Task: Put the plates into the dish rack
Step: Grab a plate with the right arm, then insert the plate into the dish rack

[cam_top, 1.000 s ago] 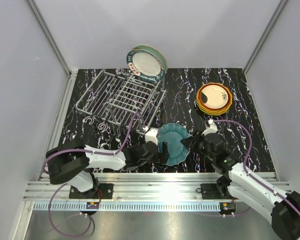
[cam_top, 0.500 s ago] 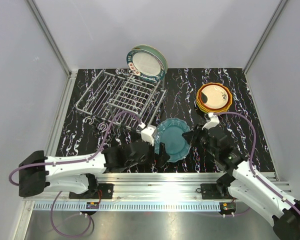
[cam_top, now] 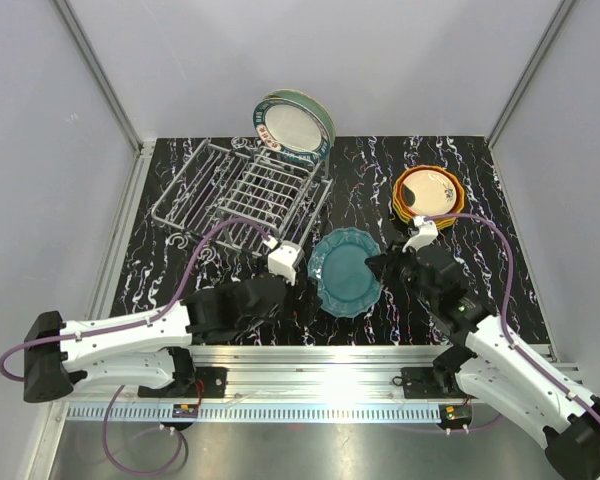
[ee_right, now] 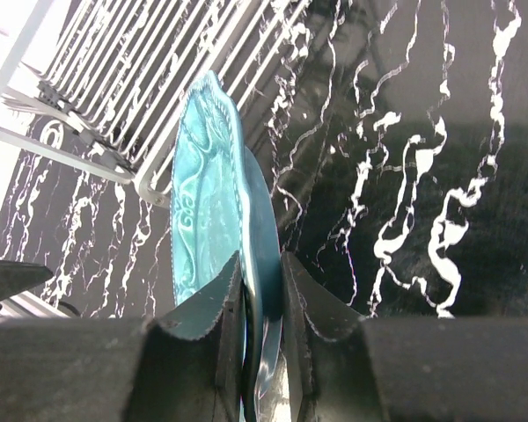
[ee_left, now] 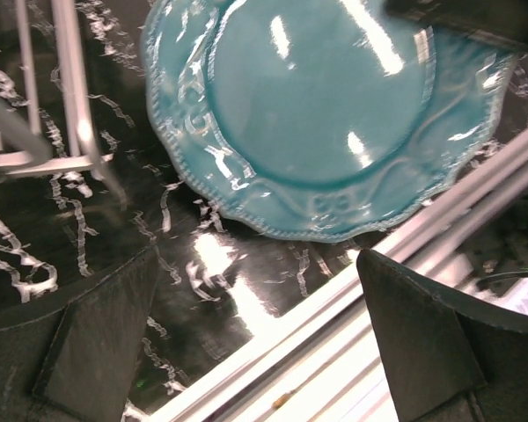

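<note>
**Right end effector pinch on the dark teal plate; rack slot next**

Gripped the right-hand rim of the dark teal plate between both pads, seen edge-on in the right wrist view. Held the plate tilted with its face toward the overhead camera, at lower centre of the top view. Placed it just right of the near corner of the dish rack, apart from the wires. Could not tell whether the lower rim touched the surface.

Showed the left end effector spread wide, raised at the plate's left side, touching nothing.

Counted two plates standing upright at the rack's far end, upper centre of the frame. Noted a stack with an orange-yellow top lying flat at upper right, well apart from the rack.

Judged the step in hand as the carry of one plate toward the rack, with most of the load not yet done. Called next for lifting clear and swinging toward the upper left of the frame. Called also for turning the plate on edge in line with the slot bars, then lowering between two free bars before release. Needed care too, probably, since a one-sided rim pinch could let the plate swing or slip.
</note>
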You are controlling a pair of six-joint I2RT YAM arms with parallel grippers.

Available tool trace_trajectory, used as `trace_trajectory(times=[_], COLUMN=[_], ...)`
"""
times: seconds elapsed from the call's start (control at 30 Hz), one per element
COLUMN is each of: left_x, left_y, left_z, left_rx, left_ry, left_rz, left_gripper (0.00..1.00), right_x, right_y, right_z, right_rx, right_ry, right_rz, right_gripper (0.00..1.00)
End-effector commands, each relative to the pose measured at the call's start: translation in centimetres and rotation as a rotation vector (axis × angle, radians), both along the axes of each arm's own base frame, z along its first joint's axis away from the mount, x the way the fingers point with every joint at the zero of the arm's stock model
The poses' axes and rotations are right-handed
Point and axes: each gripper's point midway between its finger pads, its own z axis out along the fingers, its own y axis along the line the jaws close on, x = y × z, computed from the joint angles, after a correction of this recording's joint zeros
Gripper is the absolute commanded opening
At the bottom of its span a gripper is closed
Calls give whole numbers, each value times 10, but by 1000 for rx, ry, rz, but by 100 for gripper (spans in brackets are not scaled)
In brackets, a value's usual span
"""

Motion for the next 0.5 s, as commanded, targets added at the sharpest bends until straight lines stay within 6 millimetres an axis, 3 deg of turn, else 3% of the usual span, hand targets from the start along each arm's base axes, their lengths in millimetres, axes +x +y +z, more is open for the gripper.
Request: trace_trajectory(times=[0.0,0.23,0.4,0.47], left_x=[14,37,60,72], left_y=[10,39,69,83], left_z=[39,115,158,167], left_rx=[-11,45,90,127], left_ry=[-94,-299,-389,-413], left_rz=[45,103,190,222], left_gripper=[99,99,99,99], right_x=[13,21,32,36], right_y=[11,-7,-19,-20], right_z=[94,117,156,175], right_rx=[122,-10,-110,-128], right_ry=[-246,-329,-452,-495], right_rz=[22,-26,-63,-73], right_gripper=[0,0,0,0])
